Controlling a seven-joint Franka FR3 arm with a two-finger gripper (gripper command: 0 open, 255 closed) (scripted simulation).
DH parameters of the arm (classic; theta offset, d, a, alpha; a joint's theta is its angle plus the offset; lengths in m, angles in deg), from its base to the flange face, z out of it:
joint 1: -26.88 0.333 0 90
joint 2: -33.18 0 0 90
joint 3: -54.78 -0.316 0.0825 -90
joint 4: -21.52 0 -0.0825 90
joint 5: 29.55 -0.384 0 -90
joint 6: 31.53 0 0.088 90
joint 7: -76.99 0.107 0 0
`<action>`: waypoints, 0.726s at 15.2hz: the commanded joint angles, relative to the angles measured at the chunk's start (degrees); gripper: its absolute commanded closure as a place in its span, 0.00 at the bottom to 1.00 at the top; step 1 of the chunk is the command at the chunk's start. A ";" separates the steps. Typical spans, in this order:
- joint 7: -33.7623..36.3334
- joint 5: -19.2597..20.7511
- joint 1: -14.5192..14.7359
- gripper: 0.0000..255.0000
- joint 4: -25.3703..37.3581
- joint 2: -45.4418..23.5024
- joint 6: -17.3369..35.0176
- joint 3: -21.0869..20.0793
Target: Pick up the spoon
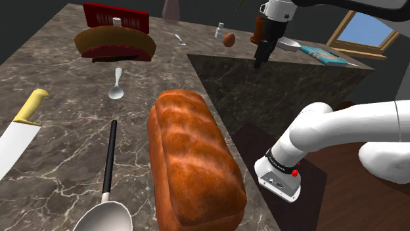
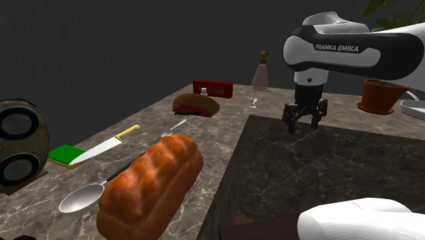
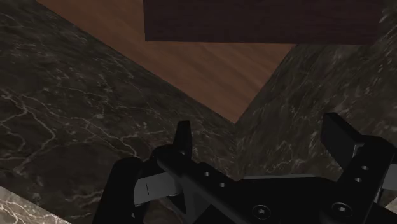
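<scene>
A small silver spoon (image 1: 116, 85) (image 2: 174, 127) lies on the marble counter between a brown loaf-shaped dish and the bread. A big spoon with a black handle (image 1: 107, 190) (image 2: 82, 197) lies near the counter's front edge beside the bread. Another small spoon (image 1: 179, 39) (image 2: 254, 103) lies far back. My gripper (image 1: 259, 63) (image 2: 304, 123) (image 3: 261, 137) hangs open and empty over the floor by the counter's dark vertical sides, well away from all three spoons, to the shoulder view's right of them.
A large bread loaf (image 1: 194, 164) (image 2: 153, 184) lies between the spoons and the counter's dark sides. A yellow-handled knife (image 1: 20, 128) (image 2: 105, 144), brown dish (image 1: 115, 42), red box (image 1: 115, 16), brown egg-like ball (image 1: 228, 40), bottle (image 2: 260, 71) and terracotta pot (image 2: 381, 95) stand around.
</scene>
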State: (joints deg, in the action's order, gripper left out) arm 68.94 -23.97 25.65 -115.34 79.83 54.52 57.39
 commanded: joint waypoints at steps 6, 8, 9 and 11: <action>9.60 -6.32 1.19 0.00 0.61 -3.58 2.43 -5.73; 13.33 -8.64 1.61 0.00 1.36 -5.54 3.64 -7.96; 15.18 -9.73 1.80 0.00 1.85 -6.63 4.28 -9.04; 18.84 -11.75 2.16 0.00 3.05 -9.00 5.63 -11.16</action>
State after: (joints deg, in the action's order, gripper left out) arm 85.66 -34.53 27.58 -112.54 71.85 59.27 47.42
